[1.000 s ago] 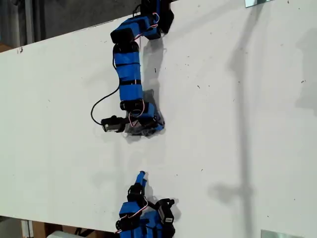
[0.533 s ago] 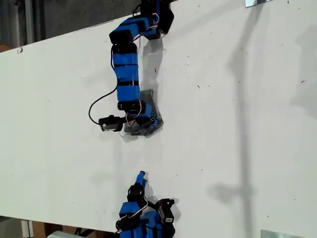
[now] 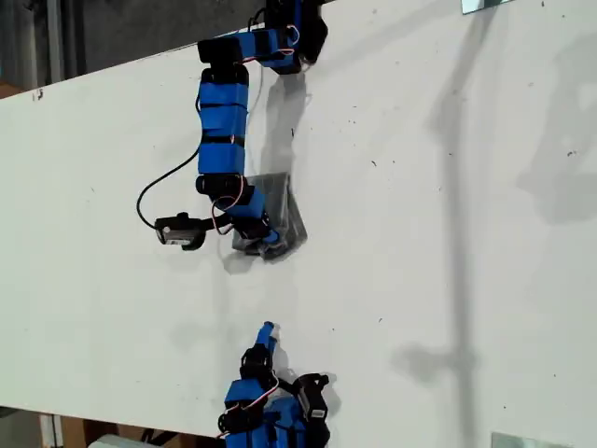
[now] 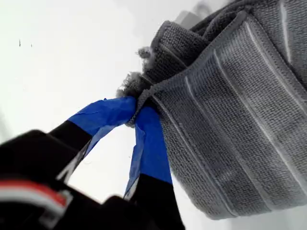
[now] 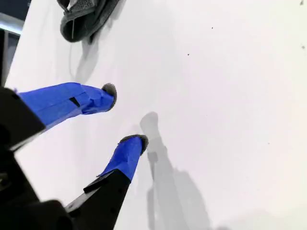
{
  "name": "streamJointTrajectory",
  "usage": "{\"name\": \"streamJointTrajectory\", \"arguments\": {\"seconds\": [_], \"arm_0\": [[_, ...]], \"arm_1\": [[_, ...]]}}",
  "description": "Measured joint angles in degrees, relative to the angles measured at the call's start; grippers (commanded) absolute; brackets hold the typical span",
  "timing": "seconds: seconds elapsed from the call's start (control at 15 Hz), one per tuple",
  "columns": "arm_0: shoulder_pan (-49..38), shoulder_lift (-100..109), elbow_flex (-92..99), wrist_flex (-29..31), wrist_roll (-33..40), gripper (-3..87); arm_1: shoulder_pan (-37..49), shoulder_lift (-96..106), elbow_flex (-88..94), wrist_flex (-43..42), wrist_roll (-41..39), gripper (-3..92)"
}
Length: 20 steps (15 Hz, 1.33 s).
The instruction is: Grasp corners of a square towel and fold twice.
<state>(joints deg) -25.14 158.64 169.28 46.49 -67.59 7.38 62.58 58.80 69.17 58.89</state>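
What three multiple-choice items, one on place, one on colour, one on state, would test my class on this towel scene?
1. Where is the towel in the exterior view?
A. beside the arm reaching from the top edge
B. under the bottom arm
C. at the right edge

2. What colour is the towel?
A. red
B. grey with pale stripes
C. green

3. How is my second pincer?
A. shut on the towel
B. open, holding nothing
C. shut on a cable

Key: 1 A, the cloth lies at that arm's tip; 2 B, the first wrist view shows it; 3 B, its fingers stand apart over bare table.
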Motion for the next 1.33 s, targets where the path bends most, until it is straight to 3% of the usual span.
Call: {"name": "streamJointTrajectory", "arguments": {"seconds": [0.53, 0.67, 0.87, 1.07, 1.13, 1.2, 1.27, 1.33], "arm_0": [[-0.3, 0.0, 0.0, 0.0, 0.0, 15.1], [-0.3, 0.0, 0.0, 0.0, 0.0, 15.1], [-0.3, 0.0, 0.0, 0.0, 0.0, 15.1], [-0.3, 0.0, 0.0, 0.0, 0.0, 15.1], [-0.3, 0.0, 0.0, 0.0, 0.0, 15.1], [-0.3, 0.0, 0.0, 0.0, 0.0, 15.1], [-0.3, 0.0, 0.0, 0.0, 0.0, 15.1], [-0.3, 0.0, 0.0, 0.0, 0.0, 15.1]], "arm_1": [[12.4, 11.2, 1.0, -2.3, -6.2, 0.0], [11.2, 7.6, 1.0, -4.7, -6.4, 0.0], [7.1, -13.1, -2.3, -9.0, -6.4, 0.0], [6.9, -12.0, -3.4, -8.6, -6.4, 0.0], [6.9, -11.9, -3.4, -8.6, -6.4, 3.5], [6.9, -13.2, -3.5, -8.6, -5.7, 21.7], [6.9, -13.9, -3.5, -8.6, -5.1, 34.2], [6.9, -13.7, -3.5, -8.3, -4.9, 37.0]]}}
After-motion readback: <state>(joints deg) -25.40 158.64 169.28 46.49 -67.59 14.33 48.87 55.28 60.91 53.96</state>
